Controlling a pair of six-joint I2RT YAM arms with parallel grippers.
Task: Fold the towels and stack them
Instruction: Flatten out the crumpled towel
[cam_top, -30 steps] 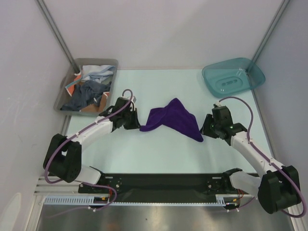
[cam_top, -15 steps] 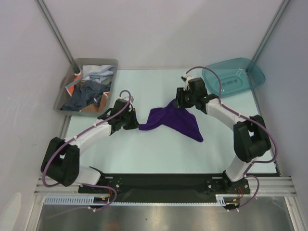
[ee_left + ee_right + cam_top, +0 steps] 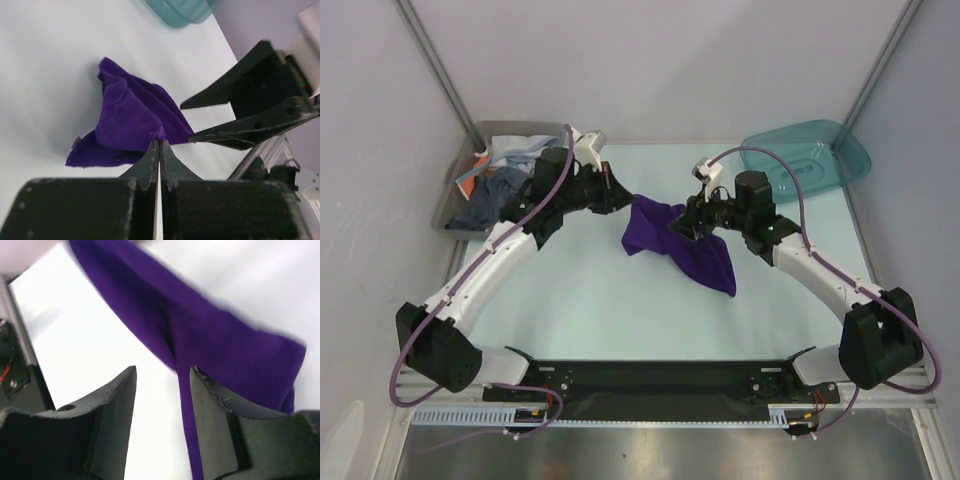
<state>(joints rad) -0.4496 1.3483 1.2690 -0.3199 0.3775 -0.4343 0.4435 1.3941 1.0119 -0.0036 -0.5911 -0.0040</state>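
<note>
A deep purple towel (image 3: 692,252) lies crumpled mid-table, one corner lifted toward the back left. My left gripper (image 3: 624,197) is shut on that corner; in the left wrist view the closed tips (image 3: 159,142) pinch the purple towel (image 3: 125,117). My right gripper (image 3: 682,226) hovers over the towel's middle, open. In the right wrist view a hanging fold of the towel (image 3: 215,335) runs between its fingers (image 3: 162,377), close to the right finger. More towels (image 3: 510,178), grey-blue, orange-red and pale, fill the grey bin.
The grey bin (image 3: 520,127) stands at the back left, just behind my left arm. A teal translucent bin (image 3: 805,160) sits at the back right. The two grippers are close together over the towel, and the open right fingers (image 3: 235,100) show in the left wrist view.
My left gripper has swung back and up with the towel corner, pulling the cloth toward the back. My right gripper has shifted from the towel's right edge to over its middle, its jaws opening wider.
</note>
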